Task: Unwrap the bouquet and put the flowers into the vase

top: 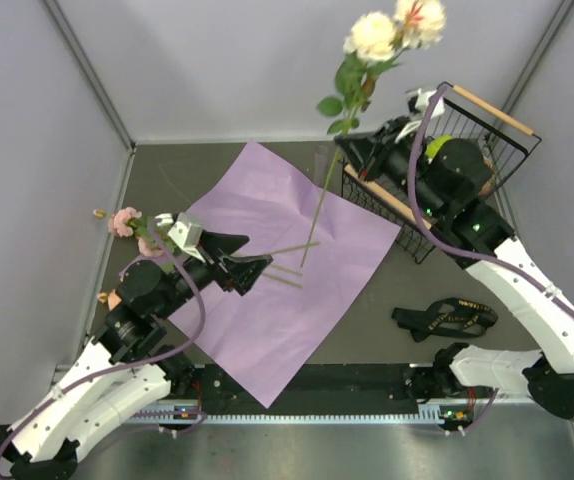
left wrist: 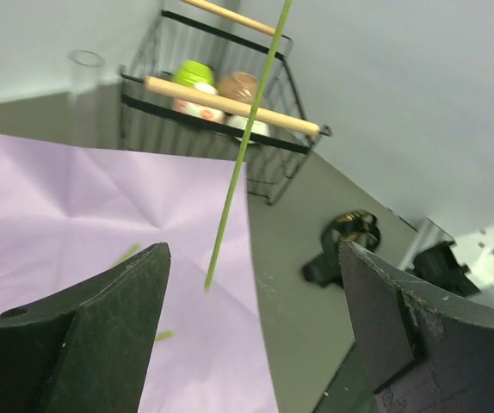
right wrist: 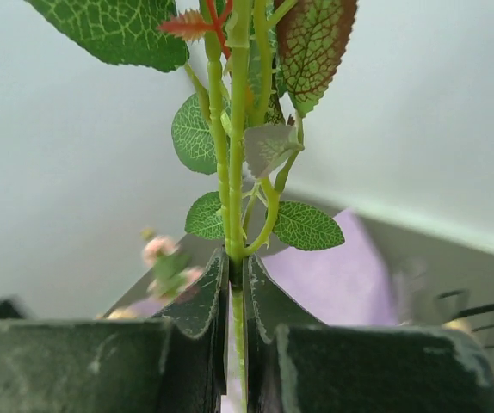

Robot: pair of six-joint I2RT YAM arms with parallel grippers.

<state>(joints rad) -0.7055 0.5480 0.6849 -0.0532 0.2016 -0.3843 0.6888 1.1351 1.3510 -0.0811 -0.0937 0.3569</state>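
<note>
Right fingers: your right gripper [right wrist: 237,258] is pinched fully closed on a rose stem [right wrist: 237,172], with leaves just above the tips. In the top view it [top: 350,150] sits raised by the basket.
Paper sheet: you have the pink-lilac sheet [top: 267,310] spread flat and creased on the table [top: 427,275].
Wire basket: it [top: 494,111] sits at the sheet's far right corner, with small items inside.
Left fingers: your left gripper [top: 257,256] is spread wide over the sheet and touches nothing. The hanging stem shows between the fingers [left wrist: 118,301] but well beyond them.
Held stem: it [top: 317,210] runs near upright, with the cream blooms [top: 372,36] up top and the lower end over the sheet. You can't tell whether that end touches.
Pink roses: more of them [top: 124,222] lie at the sheet's left edge, beside your left arm.
Ribbon: the black ribbon with gold print [top: 445,318] lies on bare table, right of the sheet.
Loose stems: a few [top: 289,247] lie flat on the sheet near the left fingers.
Vase: the clear cylinder [left wrist: 85,90] stands upright left of the basket and holds no flowers.
</note>
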